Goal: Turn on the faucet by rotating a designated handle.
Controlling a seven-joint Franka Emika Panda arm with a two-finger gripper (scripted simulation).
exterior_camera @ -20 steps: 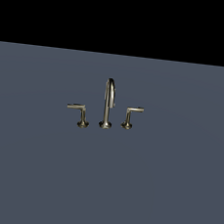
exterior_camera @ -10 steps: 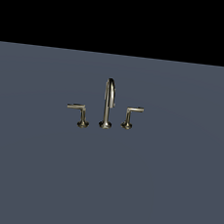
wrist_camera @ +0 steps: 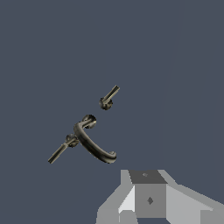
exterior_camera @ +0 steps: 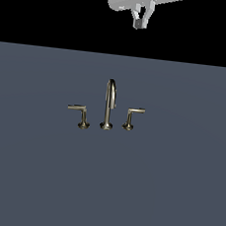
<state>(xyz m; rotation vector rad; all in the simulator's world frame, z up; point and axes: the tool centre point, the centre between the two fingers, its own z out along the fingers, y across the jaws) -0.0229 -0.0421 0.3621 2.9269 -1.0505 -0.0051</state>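
Gripper (exterior_camera: 140,24) newly in frame at exterior view's top, absent earlier; fingers together, holding nothing. Faucet (exterior_camera: 109,104) mid-surface, untouched. Target handle (exterior_camera: 132,116) on exterior view's right of spout. Step, judged: approach. Next: descend, align fingers to short lever.

The gripper (exterior_camera: 141,20) hangs high above the grey table (exterior_camera: 175,191), well apart from everything. All the air between it and the faucet (exterior_camera: 108,104) is free. The small handle (exterior_camera: 133,116) has open table on the exterior view's right. The tall spout stands close on its other side, with the long handle (exterior_camera: 78,113) past that.
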